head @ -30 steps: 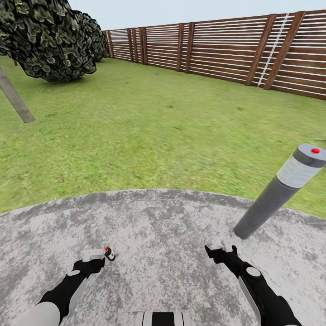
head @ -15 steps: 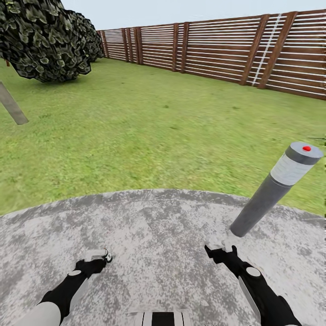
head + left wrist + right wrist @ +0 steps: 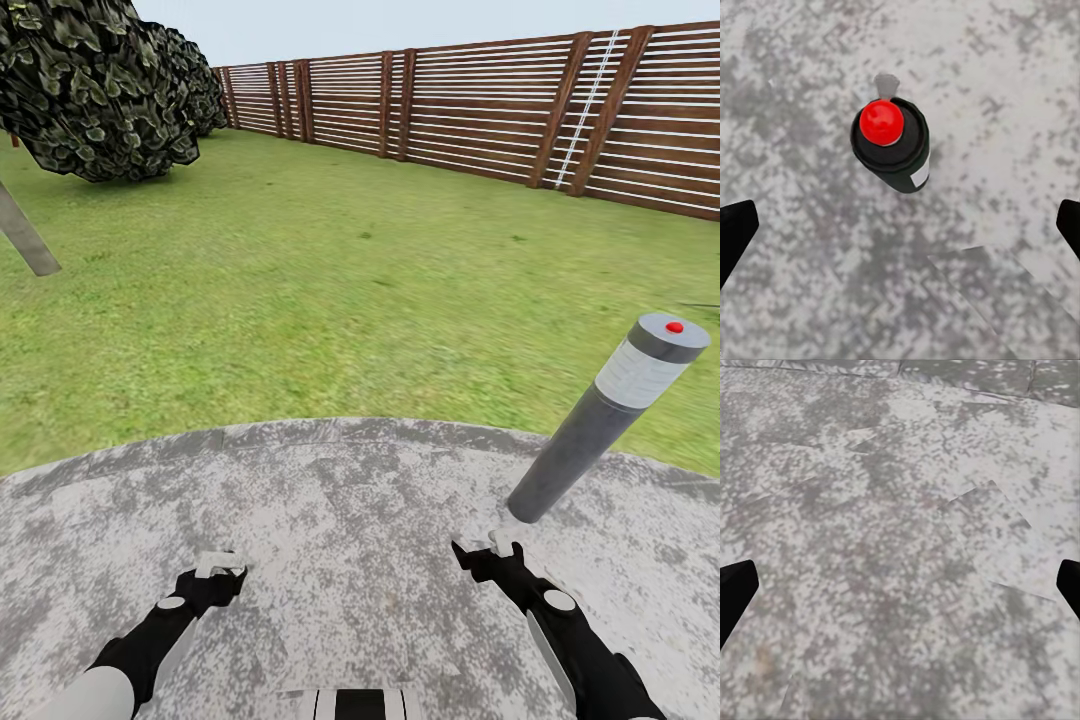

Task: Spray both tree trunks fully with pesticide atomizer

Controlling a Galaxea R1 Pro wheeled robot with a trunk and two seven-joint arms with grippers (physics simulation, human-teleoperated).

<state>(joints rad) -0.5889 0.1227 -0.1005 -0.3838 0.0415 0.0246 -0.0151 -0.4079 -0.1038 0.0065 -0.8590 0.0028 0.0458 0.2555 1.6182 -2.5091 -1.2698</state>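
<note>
Pesticide atomizer (image 3: 891,146): black bottle, red cap, upright on grey paving slab (image 3: 350,520), directly beneath left gripper (image 3: 218,568). Fingers spread wide, holding nothing. Advised: descend straight, keep bottle centred, close on body below cap. Right gripper (image 3: 490,548): spread, empty.

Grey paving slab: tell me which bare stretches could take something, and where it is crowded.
The grey paving slab is bare between the left gripper and the right gripper, and on to its grass edge. It is crowded beside the bollard and under the left jaws, where the atomizer stands.
</note>
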